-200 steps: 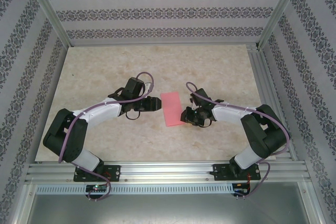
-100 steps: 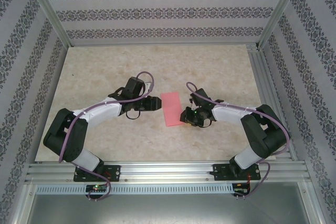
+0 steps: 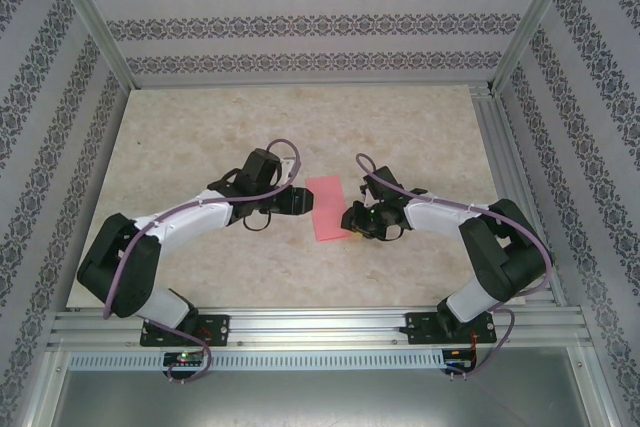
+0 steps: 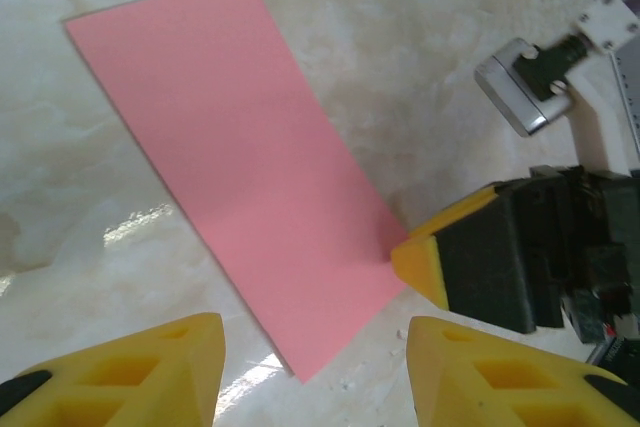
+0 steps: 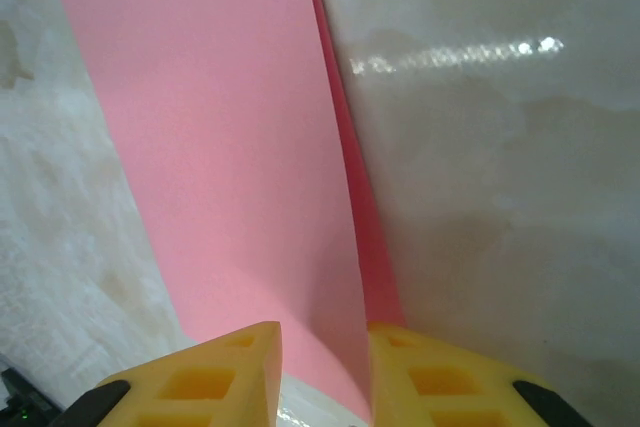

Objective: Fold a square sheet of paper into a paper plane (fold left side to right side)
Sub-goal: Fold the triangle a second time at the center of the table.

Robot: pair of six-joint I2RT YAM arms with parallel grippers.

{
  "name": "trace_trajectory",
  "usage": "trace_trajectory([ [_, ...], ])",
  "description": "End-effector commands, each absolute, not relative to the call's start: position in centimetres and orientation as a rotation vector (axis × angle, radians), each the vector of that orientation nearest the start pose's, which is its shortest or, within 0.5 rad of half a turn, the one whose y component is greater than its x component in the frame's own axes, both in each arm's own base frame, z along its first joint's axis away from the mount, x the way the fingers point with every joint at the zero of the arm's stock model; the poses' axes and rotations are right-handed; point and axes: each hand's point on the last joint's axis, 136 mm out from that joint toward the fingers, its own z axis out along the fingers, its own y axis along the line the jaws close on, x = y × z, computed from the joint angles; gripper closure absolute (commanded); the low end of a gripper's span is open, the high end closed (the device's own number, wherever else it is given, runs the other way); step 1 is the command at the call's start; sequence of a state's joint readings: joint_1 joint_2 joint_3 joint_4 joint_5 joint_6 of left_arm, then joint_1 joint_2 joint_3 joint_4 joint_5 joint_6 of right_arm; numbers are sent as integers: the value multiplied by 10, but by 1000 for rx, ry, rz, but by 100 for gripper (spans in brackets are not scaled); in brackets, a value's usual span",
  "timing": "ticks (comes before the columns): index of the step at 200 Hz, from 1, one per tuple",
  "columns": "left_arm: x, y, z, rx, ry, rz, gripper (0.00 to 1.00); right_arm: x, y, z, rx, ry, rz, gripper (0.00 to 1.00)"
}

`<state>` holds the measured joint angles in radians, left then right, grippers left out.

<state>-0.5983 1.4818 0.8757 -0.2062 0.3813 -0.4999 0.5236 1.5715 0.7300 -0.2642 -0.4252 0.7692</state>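
Top view: the square sheet of paper point(image 3: 328, 207) lies mid-tabletop point(image 3: 200, 127) as a narrow rectangle between the left gripper point(image 3: 299, 200) and the right gripper point(image 3: 350, 219).

Left wrist view: the left gripper is partly open and empty near the sheet's corner.

Right wrist view: two layers show, so the half-fold looks done and the nose folds remain. The right gripper's narrow jaws straddle the layered edge; I cannot tell whether they grip it.

The square sheet of paper point(image 4: 240, 167) looks matt and smooth; the marbled table point(image 4: 420, 7) under it shines glossy.
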Motion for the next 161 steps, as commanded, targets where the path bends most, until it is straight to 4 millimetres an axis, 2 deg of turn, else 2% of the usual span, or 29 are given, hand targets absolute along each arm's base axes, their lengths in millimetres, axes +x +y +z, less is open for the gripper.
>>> trace_trajectory([
  [1,281,-278,127,400,2448,-934,47,269,236,45,204,2824,986,72],
  [81,258,-293,134,531,2360,-958,46,287,245,42,206,2839,1040,72],
  [161,243,-323,123,619,2326,-926,42,300,241,45,229,2857,1057,71],
])
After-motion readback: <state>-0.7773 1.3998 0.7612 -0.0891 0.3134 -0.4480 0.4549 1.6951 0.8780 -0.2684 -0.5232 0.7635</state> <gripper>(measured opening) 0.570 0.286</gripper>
